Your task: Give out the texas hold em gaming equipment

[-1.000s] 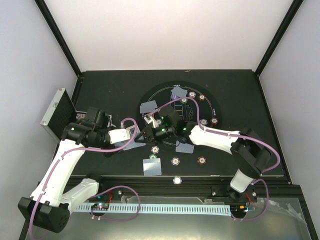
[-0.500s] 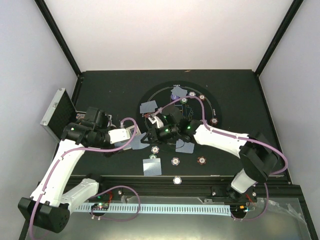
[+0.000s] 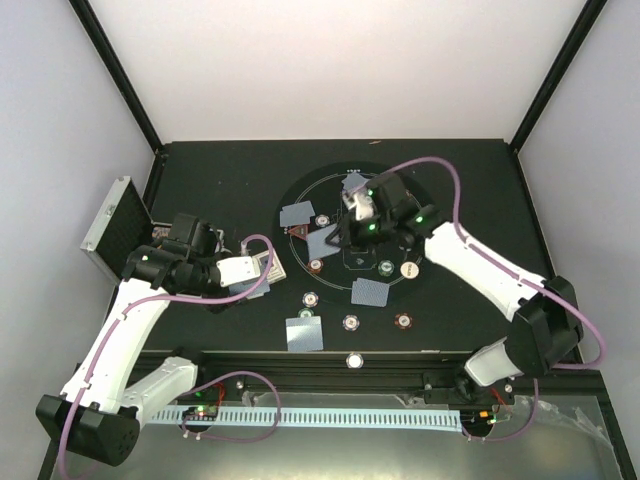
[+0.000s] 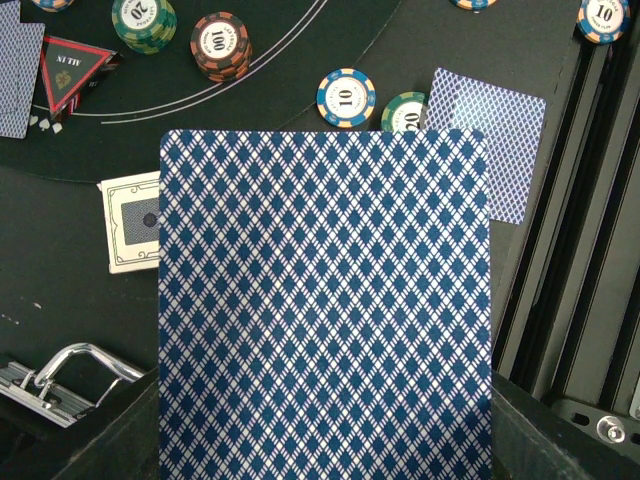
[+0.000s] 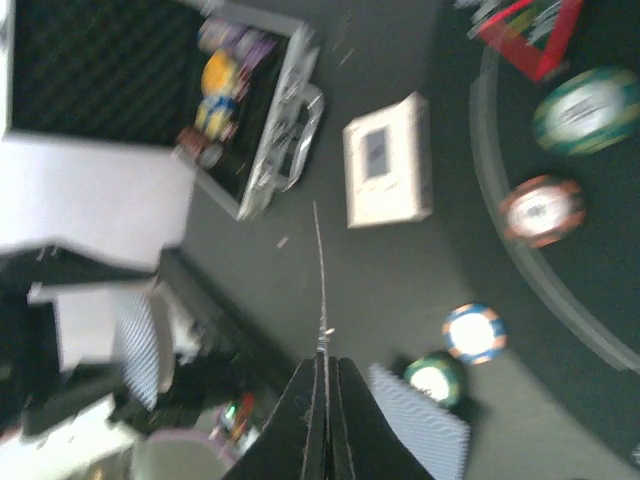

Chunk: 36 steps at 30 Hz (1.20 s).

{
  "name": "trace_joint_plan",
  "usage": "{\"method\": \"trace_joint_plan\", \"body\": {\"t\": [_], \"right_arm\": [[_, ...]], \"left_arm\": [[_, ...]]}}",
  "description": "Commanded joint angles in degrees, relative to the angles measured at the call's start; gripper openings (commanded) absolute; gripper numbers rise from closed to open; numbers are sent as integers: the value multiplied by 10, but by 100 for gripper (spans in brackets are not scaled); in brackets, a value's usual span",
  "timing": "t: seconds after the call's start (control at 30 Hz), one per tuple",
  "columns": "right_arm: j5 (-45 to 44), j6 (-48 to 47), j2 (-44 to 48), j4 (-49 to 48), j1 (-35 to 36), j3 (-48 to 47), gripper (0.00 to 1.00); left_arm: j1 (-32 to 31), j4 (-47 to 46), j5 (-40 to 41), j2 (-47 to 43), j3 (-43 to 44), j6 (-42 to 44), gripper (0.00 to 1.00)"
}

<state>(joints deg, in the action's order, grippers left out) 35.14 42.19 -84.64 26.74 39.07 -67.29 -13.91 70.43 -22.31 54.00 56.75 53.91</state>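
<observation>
White arms (image 3: 112,340), black joints (image 3: 160,265), purple cables (image 3: 440,163)

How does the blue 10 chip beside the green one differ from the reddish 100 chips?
The 10 chip is blue with orange edge stripes; the 100 chips are red-brown with dark stripes. The 100 chips stack taller, inside the white line; the 10 chip sits lower, outside it. Both are round with white numbered centres.

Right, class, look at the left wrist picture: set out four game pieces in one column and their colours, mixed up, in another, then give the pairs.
Pieces:
1. triangle marker
2. chip stack marked 100
3. chip marked 10
4. chip stack marked 20

Colours:
A. green
B. blue and orange
C. red border
D. red-brown

Pairs: 1-C; 2-D; 3-B; 4-A
</observation>
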Motion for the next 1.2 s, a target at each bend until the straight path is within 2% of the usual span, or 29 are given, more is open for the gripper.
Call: {"method": "trace_joint_plan", "body": {"t": [0.0, 0.13, 0.23, 0.33, 0.47, 0.7, 0.77, 0.87, 1.17], "right_arm": [[-212, -115, -16, 209, -40, -94, 1], [-441, -129, -111, 340, -42, -205, 1], [-552, -133, -175, 374, -40, -262, 1], [-592, -180, -230, 357, -36, -306, 1], [-682, -308, -264, 261, -6, -307, 1], [-683, -645, -184, -157, 34, -85, 1], [-664, -721, -173, -247, 36, -35, 1], [-653, -788, -187, -311, 35, -8, 1], [-627, -857, -275, -371, 23, -11, 1]], "left_arm": [[0, -9, -11, -10, 20, 6, 2], [0, -9, -11, -8, 22, 4, 2], [0, -7, -14, -7, 24, 2, 2], [0, -7, -14, -10, 24, 1, 1], [0, -8, -15, -13, 24, 0, 2], [0, -6, -23, -10, 30, -7, 2], [0, -6, -23, -8, 30, -7, 2], [0, -3, -24, -6, 32, -4, 2], [0, -8, -19, 5, 36, -4, 1]]}}
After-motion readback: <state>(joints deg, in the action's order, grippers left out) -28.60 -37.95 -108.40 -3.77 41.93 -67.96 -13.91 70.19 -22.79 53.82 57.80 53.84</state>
